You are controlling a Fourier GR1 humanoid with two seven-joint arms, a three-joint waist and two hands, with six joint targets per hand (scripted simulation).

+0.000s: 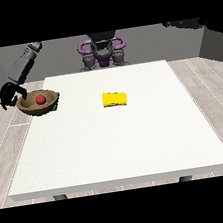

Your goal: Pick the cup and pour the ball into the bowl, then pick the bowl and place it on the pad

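You'll find the brown wooden bowl [39, 102] at the white bench's [119, 148] far corner on the view's left, over a green pad [56, 107], the red ball [40, 99] inside. The black hand [10, 95] at the view's left curls round its outer rim. The yellow cup [114, 99] lies tipped mid-bench, open surface all around.

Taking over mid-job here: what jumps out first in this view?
The brown bowl at the table's left edge, with the red ball inside it, sits over a green pad that barely peeks out beneath. The robot hand at the view's left curls at the bowl's rim. The yellow cup lies on its side near the table's middle.
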